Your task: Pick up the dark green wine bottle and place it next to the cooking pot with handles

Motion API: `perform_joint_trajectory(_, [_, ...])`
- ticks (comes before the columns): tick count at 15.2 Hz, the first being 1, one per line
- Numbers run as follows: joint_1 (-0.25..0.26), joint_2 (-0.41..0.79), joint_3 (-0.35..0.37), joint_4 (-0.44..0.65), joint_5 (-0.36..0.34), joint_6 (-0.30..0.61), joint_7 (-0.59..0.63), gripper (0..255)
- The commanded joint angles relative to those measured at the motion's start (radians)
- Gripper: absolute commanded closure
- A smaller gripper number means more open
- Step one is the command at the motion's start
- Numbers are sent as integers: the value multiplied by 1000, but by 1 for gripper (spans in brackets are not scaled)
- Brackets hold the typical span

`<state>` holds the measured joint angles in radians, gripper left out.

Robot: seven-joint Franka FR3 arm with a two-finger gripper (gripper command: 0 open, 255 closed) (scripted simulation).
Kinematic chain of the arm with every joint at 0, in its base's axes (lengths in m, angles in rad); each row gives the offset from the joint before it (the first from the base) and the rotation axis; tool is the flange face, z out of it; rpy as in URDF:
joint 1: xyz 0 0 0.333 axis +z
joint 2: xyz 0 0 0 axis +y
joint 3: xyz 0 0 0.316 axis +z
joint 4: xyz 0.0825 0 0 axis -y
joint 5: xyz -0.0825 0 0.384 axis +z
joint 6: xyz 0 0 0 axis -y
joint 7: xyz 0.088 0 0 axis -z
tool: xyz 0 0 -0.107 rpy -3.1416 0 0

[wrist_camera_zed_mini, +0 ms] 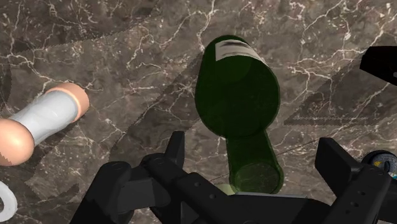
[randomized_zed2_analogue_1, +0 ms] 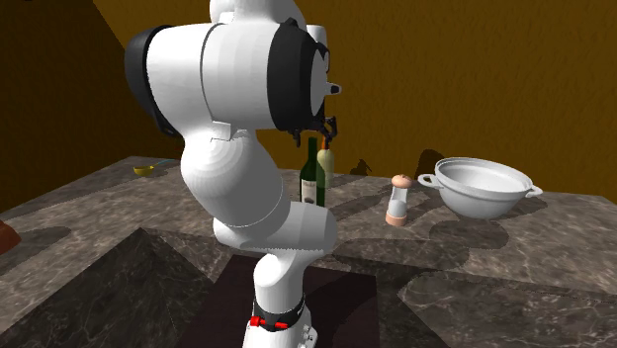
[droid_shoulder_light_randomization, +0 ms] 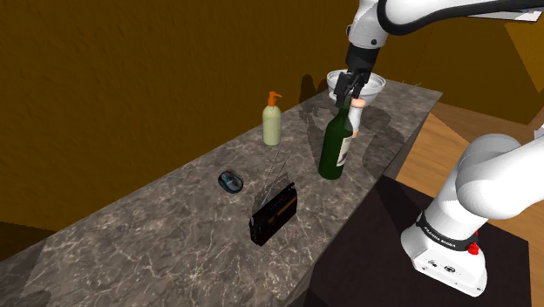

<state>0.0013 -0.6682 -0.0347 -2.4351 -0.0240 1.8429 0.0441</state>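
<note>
Overhead, spread pincer (wrist_camera_zed_mini: pixel 254 147) flanks the wine bottle (wrist_camera_zed_mini: pixel 236 89) neck, near the counter (droid_shoulder_light_randomization: pixel 157 227) edge.

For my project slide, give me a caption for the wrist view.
Open pincer straddling the neck of the dark green wine bottle, untouched; white shaker nearby on the marbled counter.

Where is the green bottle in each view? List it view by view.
Shoulder view: bottle right of centre, under the claw.
Second exterior view: centre, just beyond the arm.
Wrist view: inside the open claw, untouched.
Shared landmark: the shaker beside it.
</note>
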Motion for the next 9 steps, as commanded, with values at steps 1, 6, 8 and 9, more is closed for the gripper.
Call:
perform_joint_trajectory(1, [0,0,0,-1,0,1,0,0])
perform_joint_trajectory(6, [0,0,0,0,0,0,0,255])
perform_joint_trajectory(8, [0,0,0,0,0,0,0,255])
perform_joint_trajectory(9, [0,0,0,0,0,0,0,255])
